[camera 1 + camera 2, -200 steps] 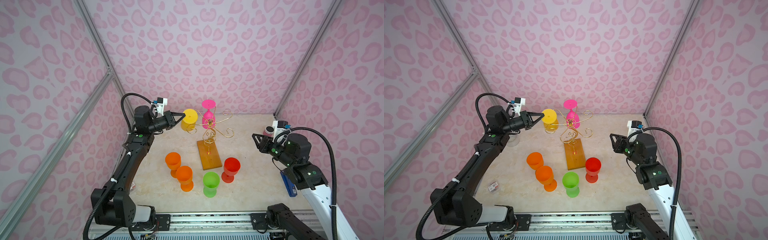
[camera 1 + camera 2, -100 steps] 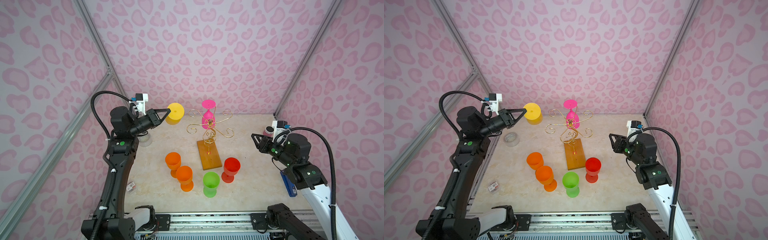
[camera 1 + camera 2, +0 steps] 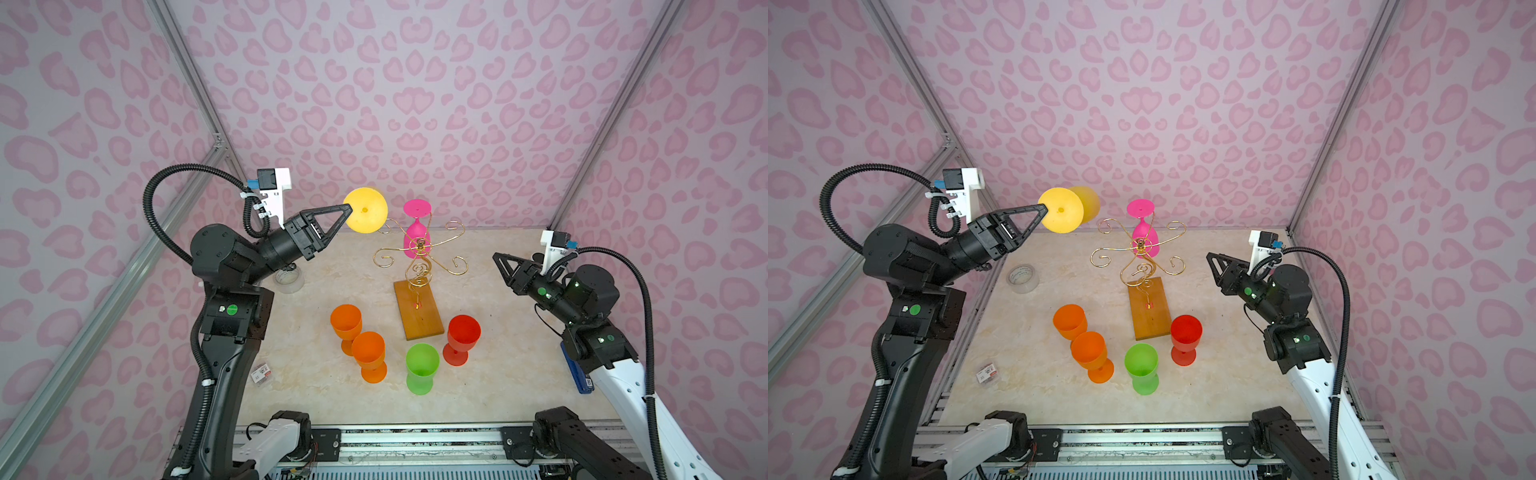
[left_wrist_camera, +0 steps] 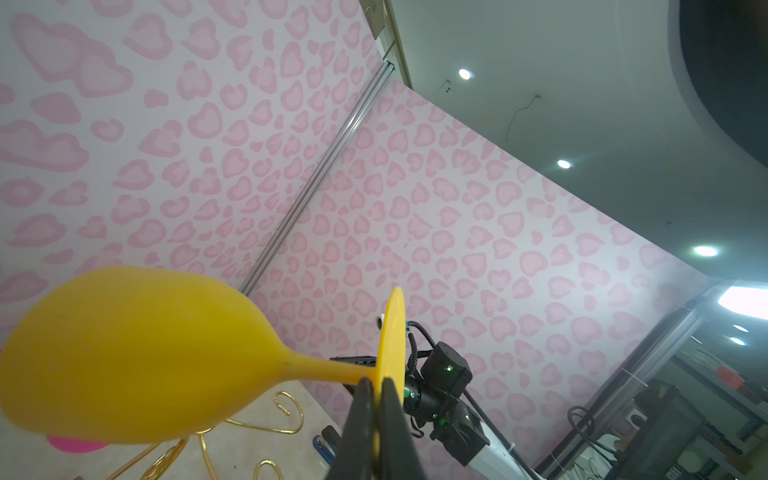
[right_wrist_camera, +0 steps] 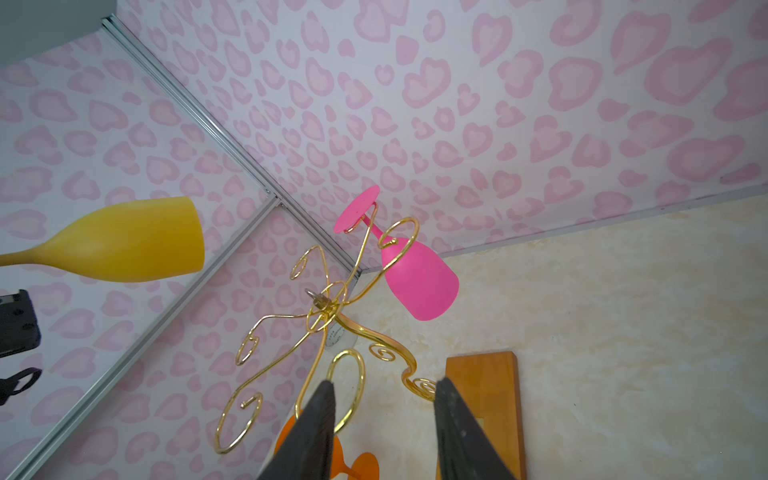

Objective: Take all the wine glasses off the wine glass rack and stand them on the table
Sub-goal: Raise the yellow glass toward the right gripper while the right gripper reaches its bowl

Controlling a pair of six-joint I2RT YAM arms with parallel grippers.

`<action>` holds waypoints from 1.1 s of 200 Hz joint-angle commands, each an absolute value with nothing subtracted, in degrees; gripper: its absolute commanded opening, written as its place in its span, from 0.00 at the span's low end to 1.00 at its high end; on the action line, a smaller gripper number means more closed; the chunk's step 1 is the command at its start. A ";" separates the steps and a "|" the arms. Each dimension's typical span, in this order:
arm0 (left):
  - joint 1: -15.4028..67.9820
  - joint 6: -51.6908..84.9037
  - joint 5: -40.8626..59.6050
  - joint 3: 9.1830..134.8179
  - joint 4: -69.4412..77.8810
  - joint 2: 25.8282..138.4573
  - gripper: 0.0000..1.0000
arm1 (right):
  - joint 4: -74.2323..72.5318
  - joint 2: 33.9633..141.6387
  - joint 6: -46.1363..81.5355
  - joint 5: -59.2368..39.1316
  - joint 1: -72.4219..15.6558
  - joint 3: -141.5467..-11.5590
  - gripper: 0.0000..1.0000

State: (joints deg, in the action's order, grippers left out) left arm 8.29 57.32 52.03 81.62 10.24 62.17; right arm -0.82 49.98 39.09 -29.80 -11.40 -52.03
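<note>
My left claw point(image 4: 377, 381) pinches the foot disc of the yellow plastic wine glass point(image 3: 365, 210), holding it sideways, clear of the gold wire wine glass rack point(image 3: 419, 259) so no scroll can snag it. A pink plastic wine glass point(image 3: 415, 232) hangs inverted on the rack's rear arm. My right claw point(image 5: 382, 388), spread and empty, faces the rack, likely to take the yellow glass from my left.

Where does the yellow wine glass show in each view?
In a top view: yellow wine glass held sideways, left of the wine glass rack.
In a top view: glass likewise.
Left wrist: glass close up, foot in jaws of left gripper.
Right wrist: glass airborne beside the rack.
Shared landmark: the rack.
</note>
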 commanded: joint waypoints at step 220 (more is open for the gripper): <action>27.77 100.37 50.45 78.05 70.53 88.24 0.02 | -52.36 64.15 62.55 -37.78 -14.32 -47.90 0.49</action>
State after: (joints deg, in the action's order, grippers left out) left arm 27.75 98.24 51.13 78.13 65.01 87.46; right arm -48.66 63.79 61.93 -36.53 -14.15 -48.12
